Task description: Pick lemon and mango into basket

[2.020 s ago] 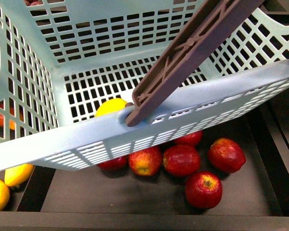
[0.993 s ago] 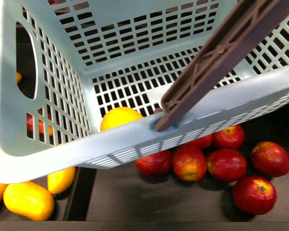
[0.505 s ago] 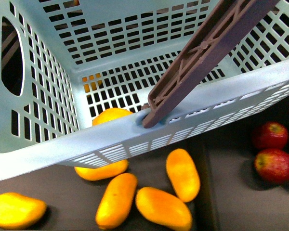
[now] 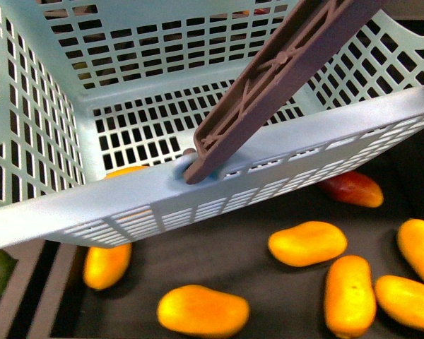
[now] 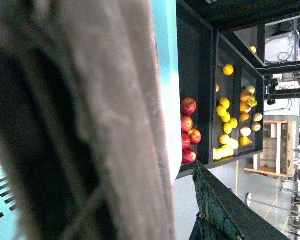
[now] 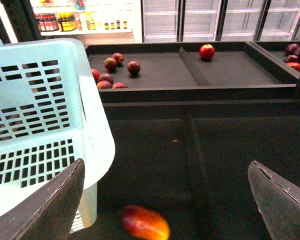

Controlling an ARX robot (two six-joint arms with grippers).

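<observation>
Right gripper (image 6: 165, 170) is spread wide, empty. The red-blushed mango (image 6: 145, 223) lies low ahead of it, near the basket (image 6: 50, 125) corner. Its long axis runs finger to finger, so I'd guess a wrist twist first. Left gripper: view's a blur, can't tell.

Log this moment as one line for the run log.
basket: tilted above loose mangoes | right tool: open, empty, reddish mango in view | left tool: unclear, view filled by brown handle
</observation>
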